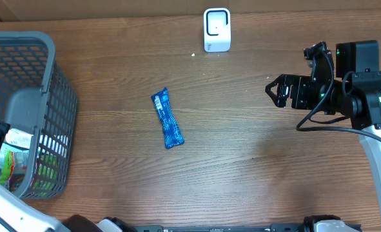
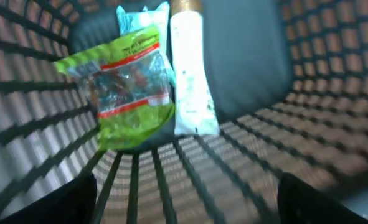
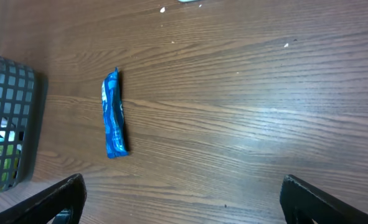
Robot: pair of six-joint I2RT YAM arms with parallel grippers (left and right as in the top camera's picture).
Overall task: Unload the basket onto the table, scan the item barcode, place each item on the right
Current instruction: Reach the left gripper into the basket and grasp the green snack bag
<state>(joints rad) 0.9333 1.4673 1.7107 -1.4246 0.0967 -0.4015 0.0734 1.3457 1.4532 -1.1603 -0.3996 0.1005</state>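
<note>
Not yet deep inside grey basket (image 1: 55, 116), but could snag on mesh wall if pulled out at an angle, dragging it across table (image 1: 254, 180). Further out: could pinch blue packet (image 1: 167, 118) badly, flat and thin on the wood, and let it slide or twist. Barcode side not discernible, so may end up facing away from white scanner (image 1: 216, 29) at far edge.

Hands: left gripper (image 2: 184, 205) spread wide, holding nothing, poised over basket floor well above green snack bag (image 2: 124, 93) and white pouch (image 2: 190, 74), touching neither. Then right gripper (image 1: 277, 90), spread to full width, empty, hovering above bare wood, well apart from blue packet. Packet position: mid-table, between basket and right arm.
</note>
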